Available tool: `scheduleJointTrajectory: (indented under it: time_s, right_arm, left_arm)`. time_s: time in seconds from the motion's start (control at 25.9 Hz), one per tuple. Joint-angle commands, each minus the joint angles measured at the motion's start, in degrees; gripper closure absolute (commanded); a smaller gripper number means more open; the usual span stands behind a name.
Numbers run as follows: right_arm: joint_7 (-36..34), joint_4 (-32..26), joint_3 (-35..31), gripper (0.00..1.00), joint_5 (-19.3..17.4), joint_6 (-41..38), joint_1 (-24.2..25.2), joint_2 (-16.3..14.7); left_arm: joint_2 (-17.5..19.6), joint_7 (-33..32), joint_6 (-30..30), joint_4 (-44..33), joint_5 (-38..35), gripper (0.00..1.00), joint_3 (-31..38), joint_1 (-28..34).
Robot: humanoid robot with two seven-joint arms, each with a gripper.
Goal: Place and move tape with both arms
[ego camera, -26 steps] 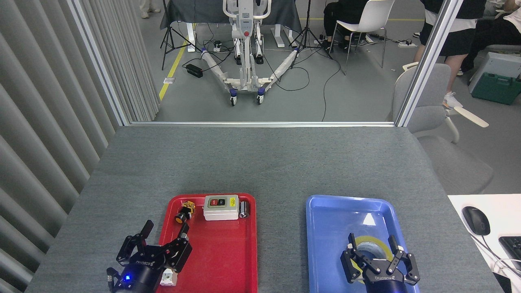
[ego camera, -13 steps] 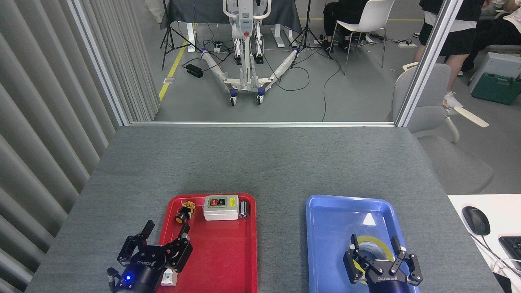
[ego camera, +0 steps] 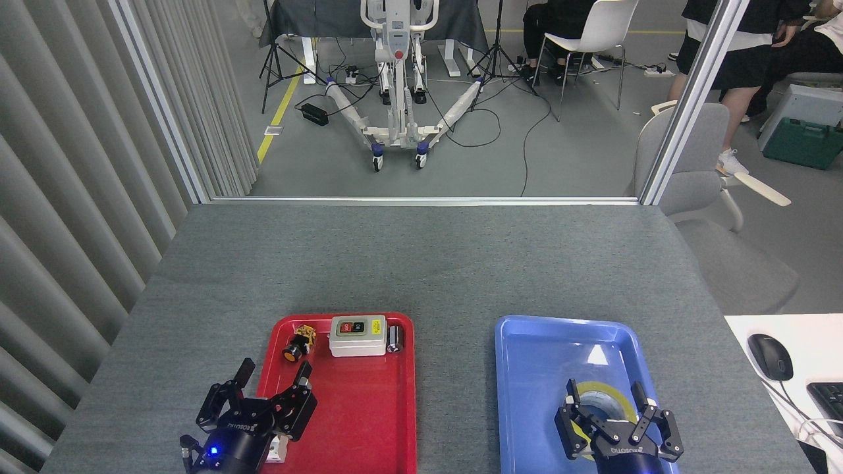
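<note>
right gripper: fingers spread above tape in blue tray | left gripper: fingers spread over red tray edge

Ahead of both grippers a wide stretch of grey table lies bare up to the far edge. Directly ahead of the left gripper, passage is blocked at the far end of the red tray by a switch box, a small yellow button part and a metal cylinder. Below the right gripper lies the tape; beyond it the blue tray is unobstructed. Between the trays an open strip is left.
</note>
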Motion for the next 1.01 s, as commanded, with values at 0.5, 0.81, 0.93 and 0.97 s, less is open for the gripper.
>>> scheduleJointTrajectory:
  time_s: [0.5, 0.81, 0.93, 0.97]
  right_arm:
    - [0.1, 0.1, 0.0, 0.01, 0.0, 0.0, -0.1, -0.2]
    - [0.1, 0.0, 0.0, 0.01, 0.0, -0.1, -0.1, 0.0]
    - [0.1, 0.0, 0.0, 0.01, 0.0, -0.1, -0.1, 0.1]
    - [0.1, 0.0, 0.0, 0.01, 0.0, -0.1, -0.1, 0.1]
  left_arm:
    - [-0.1, 1.9, -1.0, -0.1, -0.4, 0.01, 0.3, 1.3]
    - [0.5, 1.8, -0.6, -0.3, -0.4, 0.01, 0.5, 1.3]
    - [0.0, 1.6, -0.6, -0.3, -0.4, 0.01, 1.2, 1.5]
    - [-0.2, 1.5, -0.8, -0.4, -0.4, 0.01, 1.6, 1.8]
